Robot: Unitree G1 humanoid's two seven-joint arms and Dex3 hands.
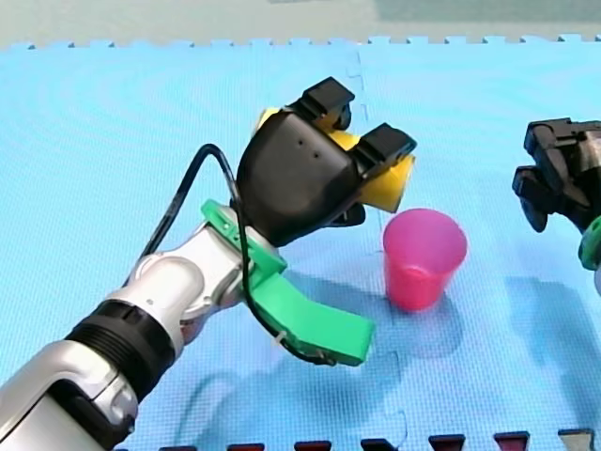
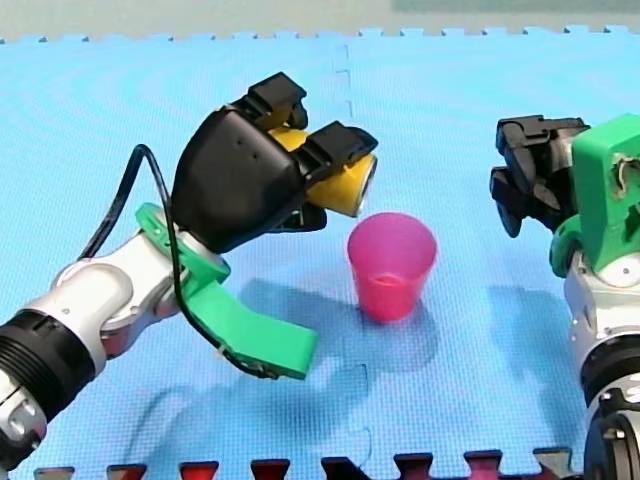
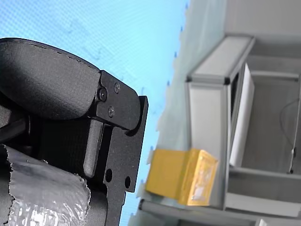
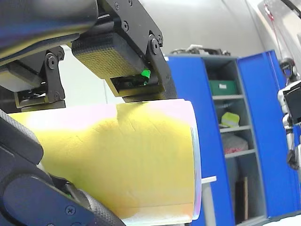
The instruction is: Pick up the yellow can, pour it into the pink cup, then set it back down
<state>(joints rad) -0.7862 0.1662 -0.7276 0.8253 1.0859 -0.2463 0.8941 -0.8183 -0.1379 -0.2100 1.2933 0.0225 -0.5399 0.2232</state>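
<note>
Where the blue foam mat [image 1: 113,141] spreads under the work area, the left hand [image 1: 300,178] is raised above it with its fingers clamped round the yellow can [image 1: 390,183], so the pick-up step is judged complete. The right hand [image 2: 530,175] holds nothing off to the right, and whether it is open or closed cannot be told. The can is tipped on its side, mouth just above the rim of the upright pink cup [image 1: 424,258]. Pouring appears under way, though no contents are visible, and setting the can back down remains.
</note>
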